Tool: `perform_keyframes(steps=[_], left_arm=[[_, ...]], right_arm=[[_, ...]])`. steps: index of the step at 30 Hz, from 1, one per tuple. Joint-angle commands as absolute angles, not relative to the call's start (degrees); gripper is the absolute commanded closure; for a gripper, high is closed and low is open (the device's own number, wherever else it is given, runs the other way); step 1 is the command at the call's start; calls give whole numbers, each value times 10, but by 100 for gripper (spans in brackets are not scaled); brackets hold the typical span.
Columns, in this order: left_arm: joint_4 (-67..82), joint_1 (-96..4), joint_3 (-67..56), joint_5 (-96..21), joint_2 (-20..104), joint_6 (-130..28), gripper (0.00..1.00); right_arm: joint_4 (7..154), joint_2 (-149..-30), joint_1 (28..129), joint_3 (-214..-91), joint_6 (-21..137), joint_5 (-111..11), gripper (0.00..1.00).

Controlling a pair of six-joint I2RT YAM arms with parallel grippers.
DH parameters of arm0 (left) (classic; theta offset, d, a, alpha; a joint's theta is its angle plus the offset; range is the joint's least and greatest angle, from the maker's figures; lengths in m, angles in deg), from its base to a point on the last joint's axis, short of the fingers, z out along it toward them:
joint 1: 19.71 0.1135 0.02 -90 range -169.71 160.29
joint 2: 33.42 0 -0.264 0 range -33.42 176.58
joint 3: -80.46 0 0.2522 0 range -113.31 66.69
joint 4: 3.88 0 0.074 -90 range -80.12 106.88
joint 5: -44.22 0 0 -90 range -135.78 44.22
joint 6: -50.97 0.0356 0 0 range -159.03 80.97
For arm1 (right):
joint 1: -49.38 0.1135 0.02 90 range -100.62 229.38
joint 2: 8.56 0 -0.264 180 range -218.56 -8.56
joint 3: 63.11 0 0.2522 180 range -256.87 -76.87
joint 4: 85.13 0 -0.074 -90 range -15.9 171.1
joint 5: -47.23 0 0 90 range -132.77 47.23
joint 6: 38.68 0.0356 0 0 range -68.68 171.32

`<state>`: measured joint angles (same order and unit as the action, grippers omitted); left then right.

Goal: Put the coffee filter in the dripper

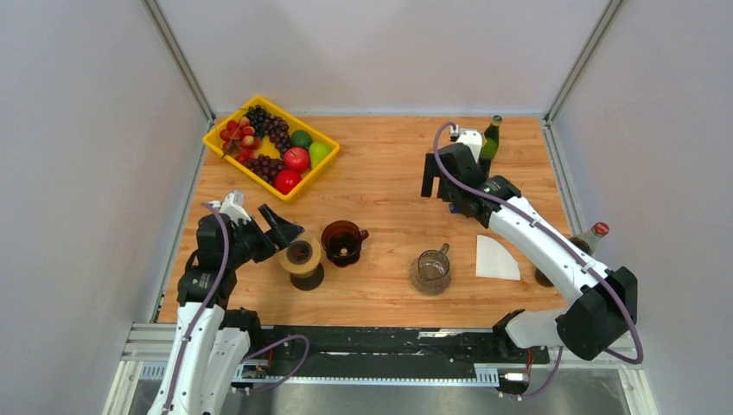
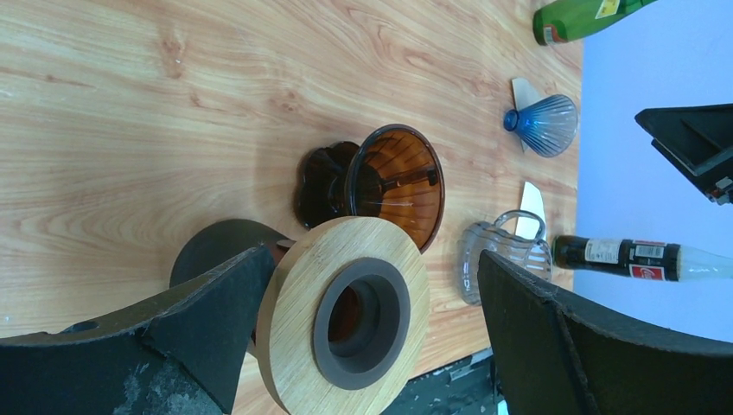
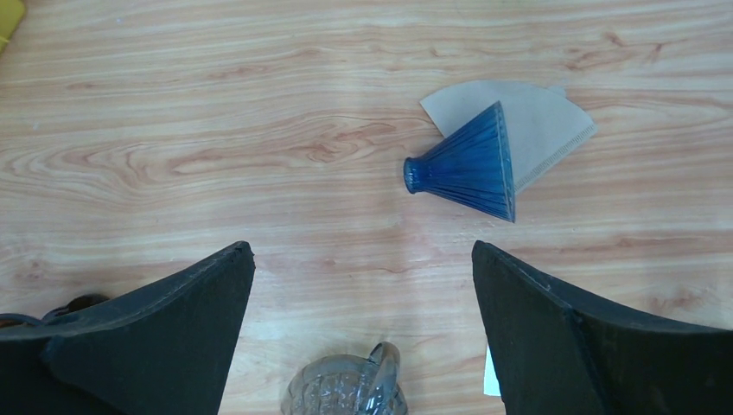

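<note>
Hanging with its jaws spread wide and nothing between them, the left tool (image 2: 372, 259) sits over a round wood-topped stand with a dark centre hole (image 2: 298, 285) at the near left of the tabletop (image 1: 389, 181). Just to the right of that stand, an amber translucent cone dripper (image 1: 343, 242) stands upright, and its bowl looks bare of paper. The right tool (image 3: 361, 251) is likewise wide apart and empty, raised over the far right of the tabletop. Below it a blue ribbed glass cone (image 3: 467, 169) lies on its side, resting on a tan fan-shaped paper filter (image 3: 544, 117). A white fan-shaped paper coffee filter (image 1: 497, 258) lies flat at the near right, just right of a clear glass pitcher (image 1: 430, 270) and well apart from the amber dripper. Neither tool touches any paper. As a judgement, the task is barely begun: a filter has yet to be picked up, carried and seated in a dripper. Which filter and which cone are meant cannot be told from these views.
</note>
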<state>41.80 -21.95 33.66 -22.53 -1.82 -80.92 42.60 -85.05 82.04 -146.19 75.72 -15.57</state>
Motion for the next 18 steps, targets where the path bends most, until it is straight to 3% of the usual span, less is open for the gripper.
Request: perform_keyframes(steps=[1, 8, 18], left_arm=[[429, -222, 319, -258, -20, -801, 0], [492, -222, 266, -382, -17, -763, 0], [512, -221, 253, -409, -14, -748, 0]], right_arm=[[441, -833, 798, -1448, 767, -139, 0], [464, -863, 696, -1447, 723, -172, 0], [532, -953, 574, -1448, 705, -373, 5]])
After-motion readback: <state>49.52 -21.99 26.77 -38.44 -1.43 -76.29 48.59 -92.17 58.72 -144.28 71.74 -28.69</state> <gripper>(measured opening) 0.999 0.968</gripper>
